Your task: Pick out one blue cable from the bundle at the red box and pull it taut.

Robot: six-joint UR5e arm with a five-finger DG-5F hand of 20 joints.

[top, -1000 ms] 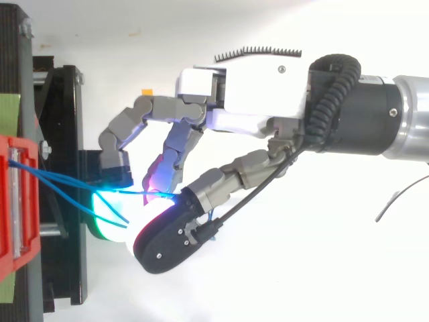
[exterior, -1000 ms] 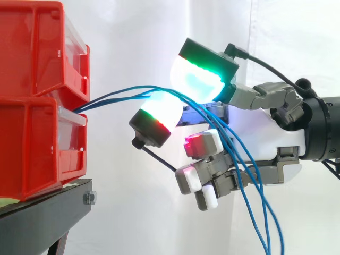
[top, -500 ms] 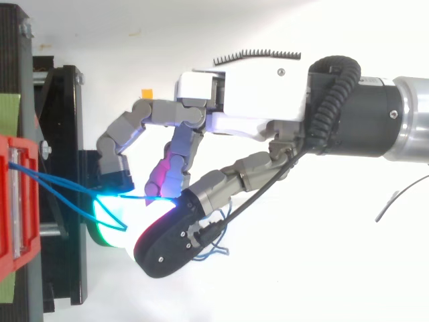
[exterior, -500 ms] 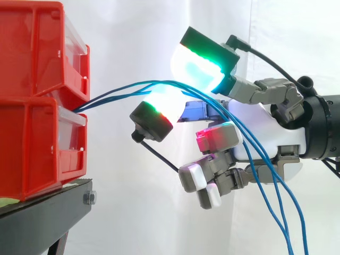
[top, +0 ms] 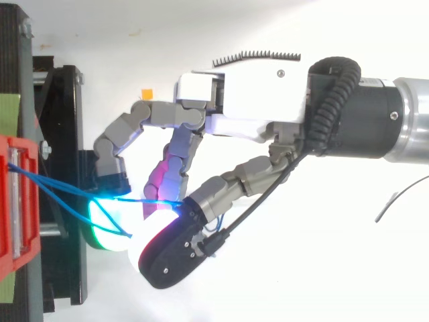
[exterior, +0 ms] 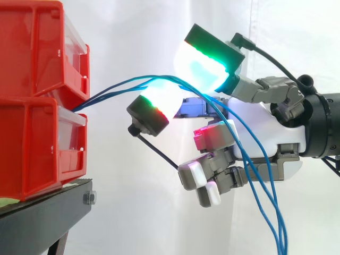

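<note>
From my console I saw a black stand at the lower left with a silver bolt at its near corner, a green patch on its top, and a white curtain hanging behind.

No legible text, no numbers, no signs

I read the red bins as glossy moulded plastic with clear plastic fronts. Blue cables: thin, smooth plastic jacket, slight sheen. Hand: glossy white plastic shell, matt grey links. The fingers end in frosted translucent pads with matt black backs. Stand: matt black metal, with a bright metal nut. Curtain: matt white cloth, faintly creased.
</note>
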